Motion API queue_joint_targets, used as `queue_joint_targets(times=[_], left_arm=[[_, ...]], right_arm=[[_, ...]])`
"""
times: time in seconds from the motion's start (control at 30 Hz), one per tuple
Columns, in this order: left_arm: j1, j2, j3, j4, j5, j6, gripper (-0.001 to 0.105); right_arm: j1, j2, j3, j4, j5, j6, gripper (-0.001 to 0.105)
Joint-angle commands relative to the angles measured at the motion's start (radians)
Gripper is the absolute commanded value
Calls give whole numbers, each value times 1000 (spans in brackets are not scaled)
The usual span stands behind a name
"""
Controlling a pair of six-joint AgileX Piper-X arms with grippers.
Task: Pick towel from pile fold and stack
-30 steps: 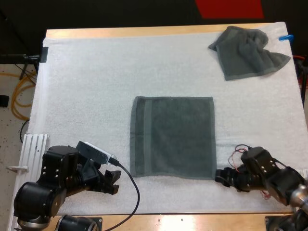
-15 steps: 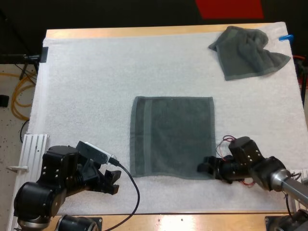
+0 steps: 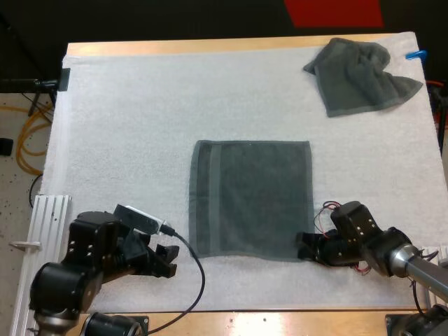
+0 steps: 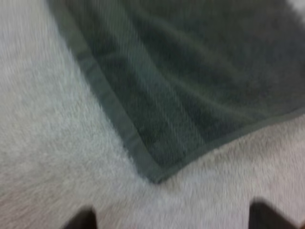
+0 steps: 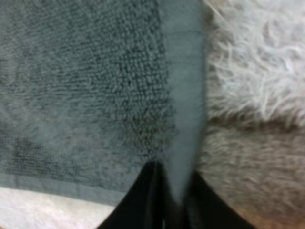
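At the near right corner of the spread towel [image 3: 252, 199], the right gripper [image 3: 304, 246] now sits on the hem; a second ago it stood clear of that corner on the white mat [image 3: 126, 126], and half a second ago it had already reached the cloth. The right wrist view shows its two black fingers [image 5: 143, 207] pressed on the towel's side hem from both sides, with the strip of hem pinched between them. That corner is judged secured. The left gripper [image 3: 168, 255] has edged slightly toward the near left corner since the earlier pictures but remains just short of it, high above bare mat. In the left wrist view its fingers [image 4: 81, 219] stand wide apart and hold nothing, and the towel's corner lies ahead of them, roughly midway across the gap and not yet between the tips. The spread towel lies flat and square at the middle of the mat, unfolded, with no corner visibly lifted. The crumpled towel [image 3: 360, 77] rests at the far right of the mat, well apart from both arms. Assessment: the fold has not begun. One corner is gripped and the other awaits a descent, a short advance and closure by the left gripper before both can lift together.
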Motion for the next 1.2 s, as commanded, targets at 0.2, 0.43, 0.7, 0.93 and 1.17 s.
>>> queue_joint_targets(times=[0.2, 0.43, 0.7, 0.93, 1.17], left_arm=[[-1, 93, 124, -140, 37, -185, 62], [-1, 323, 160, -292, 114, -220, 62], [-1, 587, 160, -421, 216, -223, 62], [-1, 730, 160, -495, 220, -234, 62], [-1, 819, 160, -551, 423, -242, 62]], right_arm=[[-1, 9, 10, 57, 3, -55, 1], [-1, 7, 10, 60, -4, -62, 1], [-1, -2, 10, 60, -21, -63, 1], [-1, -52, 10, 60, -21, -63, 1], [-1, -97, 10, 60, -21, -58, 1]])
